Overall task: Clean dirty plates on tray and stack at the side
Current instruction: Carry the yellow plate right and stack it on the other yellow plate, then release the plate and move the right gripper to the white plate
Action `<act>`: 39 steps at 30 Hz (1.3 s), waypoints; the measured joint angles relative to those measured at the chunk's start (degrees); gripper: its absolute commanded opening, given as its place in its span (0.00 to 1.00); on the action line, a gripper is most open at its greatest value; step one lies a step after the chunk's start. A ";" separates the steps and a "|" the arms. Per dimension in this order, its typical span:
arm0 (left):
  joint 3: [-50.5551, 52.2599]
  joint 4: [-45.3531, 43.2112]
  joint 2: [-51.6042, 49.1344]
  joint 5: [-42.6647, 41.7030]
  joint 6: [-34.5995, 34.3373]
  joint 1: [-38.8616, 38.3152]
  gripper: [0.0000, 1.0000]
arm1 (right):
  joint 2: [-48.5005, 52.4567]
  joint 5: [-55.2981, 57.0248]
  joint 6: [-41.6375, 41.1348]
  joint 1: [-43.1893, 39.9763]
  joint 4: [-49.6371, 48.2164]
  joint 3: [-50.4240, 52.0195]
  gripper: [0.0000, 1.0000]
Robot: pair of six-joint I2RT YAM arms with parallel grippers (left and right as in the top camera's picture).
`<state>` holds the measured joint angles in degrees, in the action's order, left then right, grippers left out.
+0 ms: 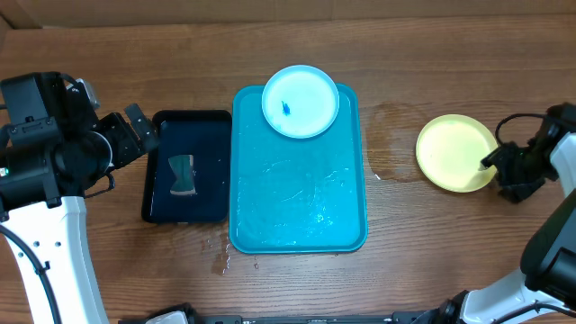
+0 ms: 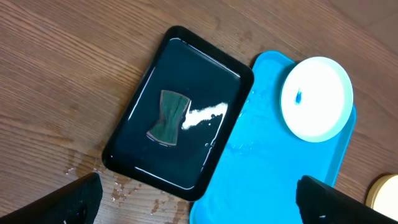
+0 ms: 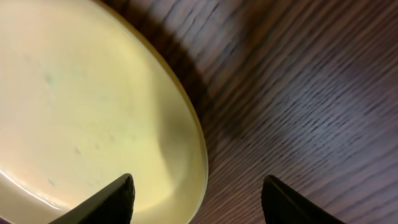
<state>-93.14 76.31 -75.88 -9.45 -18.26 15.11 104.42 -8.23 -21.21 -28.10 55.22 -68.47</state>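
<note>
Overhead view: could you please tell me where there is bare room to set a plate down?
The tray is bare, though wet, below the blue plate. Bare wood also lies between the tray and the green plate. Crowded: the black tray lies right beside its left rim.

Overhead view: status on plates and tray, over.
Left gripper open beside small black tray. Right gripper open astride rim of lime-green round plastic plate on wooden table. Light-blue-rimmed round plate, blue smear, on large turquoise rectangular plastic tray. Nothing in the way.
</note>
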 measured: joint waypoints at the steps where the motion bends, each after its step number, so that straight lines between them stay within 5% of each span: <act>1: 0.00 0.00 0.00 0.00 0.00 0.00 1.00 | 0.00 -0.55 0.24 0.11 -0.24 0.48 0.61; 10: 0.00 0.00 0.00 0.00 0.00 0.00 1.00 | 0.00 -2.29 4.83 9.64 -2.03 0.66 0.70; 16: 0.00 0.00 0.00 0.00 0.00 0.00 1.00 | 0.00 -2.49 5.81 16.85 -2.03 0.66 0.85; 23: 0.00 0.00 0.00 0.00 0.00 0.00 1.00 | 0.00 -3.15 6.03 19.19 6.14 -5.40 0.82; 29: 0.00 0.00 0.00 0.00 0.00 0.00 1.00 | -0.02 -3.15 6.86 20.68 16.26 -22.62 0.68; 32: 0.00 -0.02 0.00 0.00 0.00 0.00 1.00 | -0.02 -3.17 7.37 23.69 16.72 -29.66 0.51; 37: 0.00 0.00 0.00 0.00 0.00 0.00 1.00 | -0.24 -3.17 7.89 31.23 10.34 -32.85 0.06; 39: 0.00 -0.02 0.00 0.00 0.00 0.00 1.00 | -0.24 -2.86 7.78 34.32 8.37 -32.76 0.04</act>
<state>-93.14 76.29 -75.88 -9.45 -18.26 15.11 104.18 -11.09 -13.43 6.22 63.59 -101.23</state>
